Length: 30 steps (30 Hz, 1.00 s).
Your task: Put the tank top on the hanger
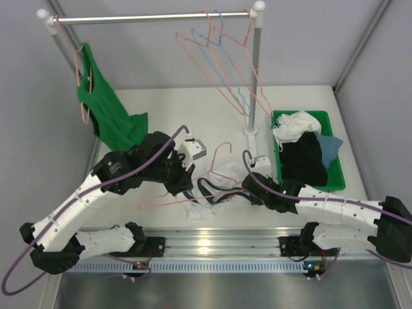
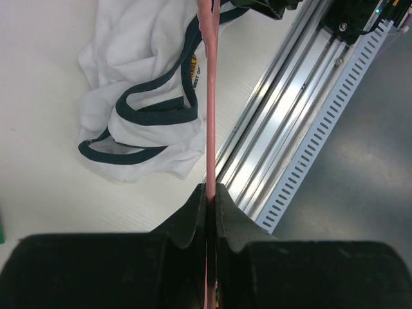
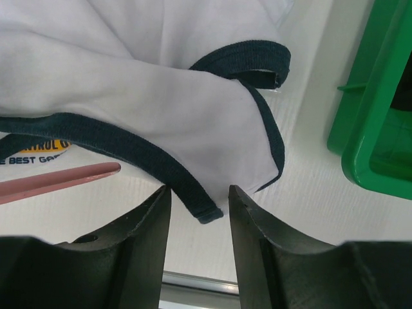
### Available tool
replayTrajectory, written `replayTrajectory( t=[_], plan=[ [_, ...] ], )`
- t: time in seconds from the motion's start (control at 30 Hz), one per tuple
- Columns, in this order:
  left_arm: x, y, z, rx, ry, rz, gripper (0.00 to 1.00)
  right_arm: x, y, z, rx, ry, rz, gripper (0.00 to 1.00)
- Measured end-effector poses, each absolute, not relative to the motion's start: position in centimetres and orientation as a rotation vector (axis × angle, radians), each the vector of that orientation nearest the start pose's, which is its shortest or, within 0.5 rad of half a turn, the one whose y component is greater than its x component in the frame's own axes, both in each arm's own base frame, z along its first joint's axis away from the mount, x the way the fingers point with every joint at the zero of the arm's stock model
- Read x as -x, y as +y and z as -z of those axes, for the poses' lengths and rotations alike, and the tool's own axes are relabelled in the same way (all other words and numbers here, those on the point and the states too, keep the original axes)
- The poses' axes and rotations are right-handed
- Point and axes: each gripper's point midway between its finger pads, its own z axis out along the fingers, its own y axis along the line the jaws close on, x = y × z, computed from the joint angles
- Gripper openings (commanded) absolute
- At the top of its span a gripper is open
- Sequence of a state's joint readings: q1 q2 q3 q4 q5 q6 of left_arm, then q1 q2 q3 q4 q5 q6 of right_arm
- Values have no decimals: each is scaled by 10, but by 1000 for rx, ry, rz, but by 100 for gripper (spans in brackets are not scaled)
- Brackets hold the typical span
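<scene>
The left gripper point(image 2: 210, 192) was pressed shut on the thin wire of the hanger point(image 2: 209, 116). The right gripper point(image 3: 197, 192) stood spread, with the navy strap point(image 3: 129, 149) between its jaws. The tank top point(image 3: 161, 96) lay crumpled at the overhead view's lower centre. It looked light and limp, best taken by that trim. Only the overhead view showed the hook point(image 1: 222, 148).

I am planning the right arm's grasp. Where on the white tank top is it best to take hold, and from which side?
Probably the navy-trimmed strap end of the tank top, lying flat on the table and sticking out from the crumpled cloth. Come from the near side, where the open right gripper has one finger on each side of it, clear of the hanger.
</scene>
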<state>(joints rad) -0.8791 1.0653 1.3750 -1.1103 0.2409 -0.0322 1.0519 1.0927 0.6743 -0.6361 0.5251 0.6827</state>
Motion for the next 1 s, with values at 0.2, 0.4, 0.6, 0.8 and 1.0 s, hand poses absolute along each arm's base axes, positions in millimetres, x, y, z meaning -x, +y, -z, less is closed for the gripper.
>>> replayTrajectory(
  t=[0.2, 0.4, 0.6, 0.8, 1.0],
  plan=[
    [-120, -219, -271, -1143, 2192, 710, 0, -174, 173, -76, 281, 2418, -55, 37],
    [-117, -220, -271, -1158, 2189, 718, 0, -174, 173, -76, 280, 2418, -55, 22],
    [-114, -220, -263, -1171, 2209, 726, 0, -173, 173, -74, 266, 2424, -51, 9],
    [-110, -222, -248, -1198, 2260, 728, 0, -173, 171, -76, 265, 2430, -41, 8],
    [-113, -227, -239, -1187, 2270, 733, 0, -180, 180, -106, 227, 2396, -107, 8]
  ],
)
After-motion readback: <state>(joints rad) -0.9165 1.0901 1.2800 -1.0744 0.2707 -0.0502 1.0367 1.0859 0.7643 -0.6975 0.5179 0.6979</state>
